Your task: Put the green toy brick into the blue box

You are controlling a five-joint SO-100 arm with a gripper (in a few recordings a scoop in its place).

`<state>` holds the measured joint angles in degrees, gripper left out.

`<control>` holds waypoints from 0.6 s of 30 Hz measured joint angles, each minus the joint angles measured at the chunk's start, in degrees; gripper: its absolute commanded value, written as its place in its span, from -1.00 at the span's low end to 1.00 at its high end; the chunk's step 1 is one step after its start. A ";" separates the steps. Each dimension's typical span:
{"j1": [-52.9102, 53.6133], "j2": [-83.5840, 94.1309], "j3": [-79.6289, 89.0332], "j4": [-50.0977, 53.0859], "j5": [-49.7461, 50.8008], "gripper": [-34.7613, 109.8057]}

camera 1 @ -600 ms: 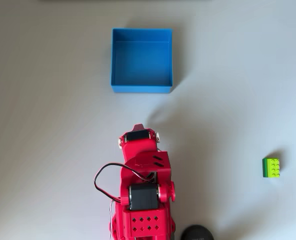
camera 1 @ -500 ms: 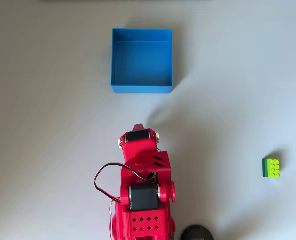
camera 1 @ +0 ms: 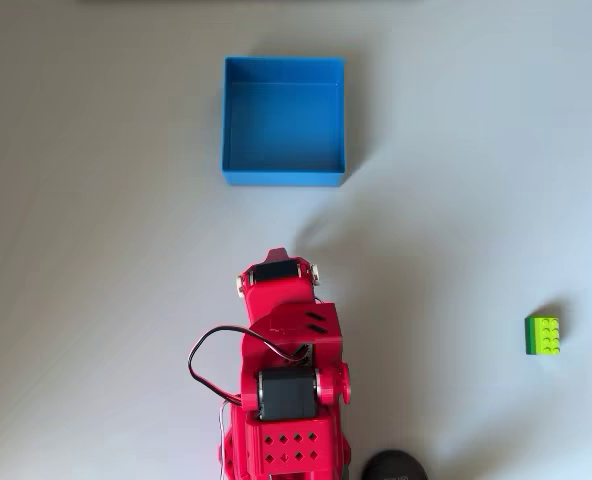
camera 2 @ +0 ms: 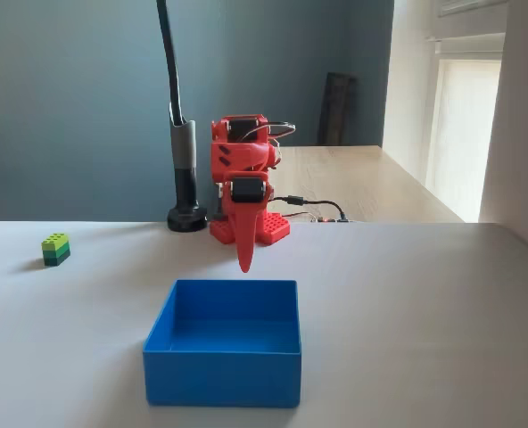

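Pale counter point(camera 1: 96, 300) carries the green toy brick point(camera 1: 543, 335) far right in the overhead view, well apart from the blue box point(camera 1: 283, 120). Likely light, rigid and slick; best pinched across flat sides. The red end effector point(camera 2: 244, 259) hangs closed, empty.

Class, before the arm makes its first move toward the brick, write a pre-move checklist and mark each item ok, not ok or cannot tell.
1. Green toy brick lies apart from everything, studs up: ok.
2. Blue box holds nothing, opening up: ok.
3. Tool carries nothing, points down: ok.
4. Tool open for grasping: not ok, it looks shut.
5. Black lamp base stands clear of the brick: ok.
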<state>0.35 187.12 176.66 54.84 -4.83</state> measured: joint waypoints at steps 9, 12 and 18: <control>0.00 0.00 0.00 0.00 0.00 -0.52; 0.00 0.00 0.00 0.00 -0.26 -0.52; -1.76 0.00 0.00 0.00 -1.93 -0.52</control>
<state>-1.41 187.12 176.66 54.84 -6.77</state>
